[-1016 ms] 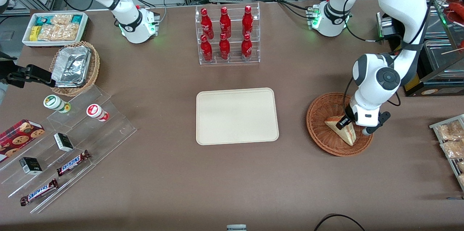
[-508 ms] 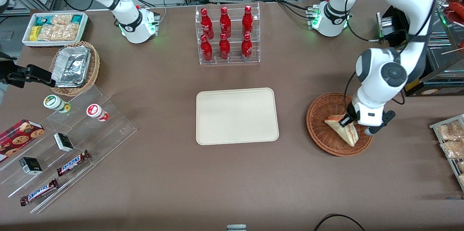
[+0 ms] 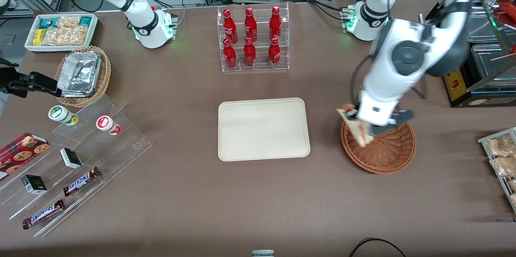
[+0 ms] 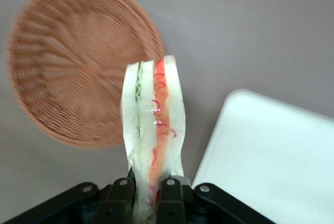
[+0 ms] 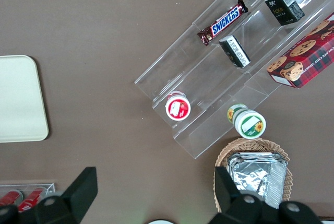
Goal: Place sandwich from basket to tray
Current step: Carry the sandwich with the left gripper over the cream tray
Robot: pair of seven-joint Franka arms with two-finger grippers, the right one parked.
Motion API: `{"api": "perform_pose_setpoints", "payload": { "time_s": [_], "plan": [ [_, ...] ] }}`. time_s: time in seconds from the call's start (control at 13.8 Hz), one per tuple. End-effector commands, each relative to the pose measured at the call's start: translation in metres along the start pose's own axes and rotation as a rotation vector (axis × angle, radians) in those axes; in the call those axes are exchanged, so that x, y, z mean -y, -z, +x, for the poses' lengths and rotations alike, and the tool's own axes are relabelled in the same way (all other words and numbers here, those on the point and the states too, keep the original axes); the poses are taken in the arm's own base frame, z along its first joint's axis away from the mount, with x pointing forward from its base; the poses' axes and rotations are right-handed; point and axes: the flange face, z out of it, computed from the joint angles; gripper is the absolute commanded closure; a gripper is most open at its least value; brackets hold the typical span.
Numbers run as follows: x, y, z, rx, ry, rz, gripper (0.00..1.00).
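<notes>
Gripper (image 3: 365, 124) at right of centre in the front view, above the basket's (image 3: 387, 156) edge nearest the tray (image 3: 264, 128), clamped on the sandwich (image 3: 356, 126). Sandwich lifted clear of the wicker, hanging tilted between basket and tray. Seen from the wrist: fingers (image 4: 172, 192) pinching the sandwich (image 4: 154, 125), basket (image 4: 73, 67) and tray (image 4: 271, 161) below.

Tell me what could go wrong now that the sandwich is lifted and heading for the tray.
1. The pincer grips the sandwich only at one end; most of the clear-wrapped wedge sticks out unsupported, so it might slip or swing in transit.
2. The sandwich hangs over the rim of the basket on the tray's side; a low carry could clip that rim.
3. Released tilted as it is, it may tumble toward the edge of the tray.
</notes>
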Motion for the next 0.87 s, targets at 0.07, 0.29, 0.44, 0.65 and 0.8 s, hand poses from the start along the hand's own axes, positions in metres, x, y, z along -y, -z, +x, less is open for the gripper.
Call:
{"api": "perform_pose_setpoints", "payload": {
  "time_s": [0.07,0.29,0.44,0.65,0.8],
  "plan": [
    [-0.117,-0.046,-0.045,0.022,-0.149,0.022,1.00],
    [-0.188,-0.094,-0.083,0.026,-0.230,0.048,1.00],
    [-0.223,-0.122,-0.106,0.011,-0.280,0.032,1.00],
    [-0.243,-0.138,-0.125,-0.027,-0.307,-0.015,1.00],
    [-0.249,-0.144,-0.125,-0.051,-0.291,-0.052,1.00]
  ]
}}
